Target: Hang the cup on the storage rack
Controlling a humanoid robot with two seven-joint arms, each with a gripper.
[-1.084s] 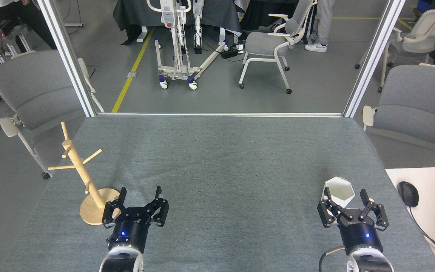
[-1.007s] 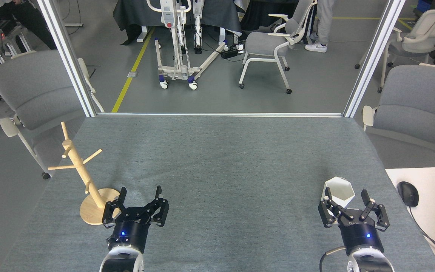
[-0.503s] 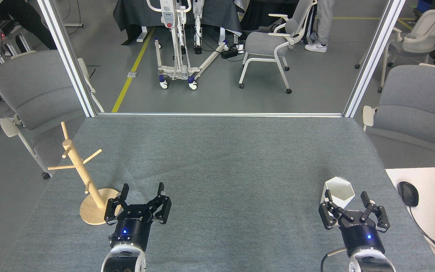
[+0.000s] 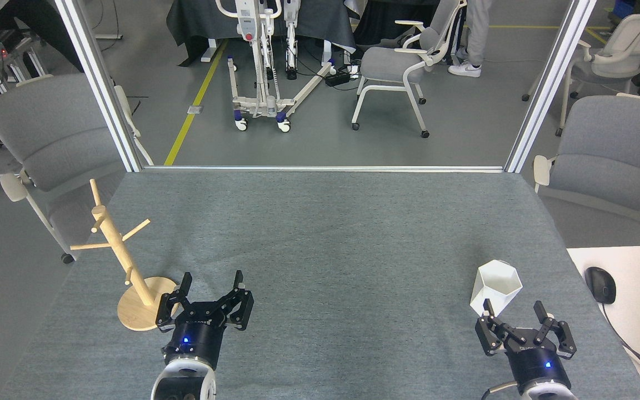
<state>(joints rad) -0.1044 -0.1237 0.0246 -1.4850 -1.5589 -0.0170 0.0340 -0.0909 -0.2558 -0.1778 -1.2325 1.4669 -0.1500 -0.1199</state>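
The white cup (image 4: 495, 287) stands on the grey surface (image 4: 331, 250) (near the right edge), just beyond the spread right claw (image 4: 513, 311). The left claw (image 4: 212, 284), also spread, sits beside the wooden rack (image 4: 121, 256).

The grey desk (image 4: 320, 239) lies bare across its whole middle and far part, so a tool could sweep freely between the two sides with nothing standing in the way. At the left edge the storage rack (image 4: 125, 266) rises with thin pegs sticking out to several sides, and the left tool (image 4: 211, 289), fingers spread, sits just beside its round base, with open room to its right. On the right the cup (image 4: 495, 289) stands just beyond the spread right tool (image 4: 514, 314), apart from it, with open surface on its far and left sides.
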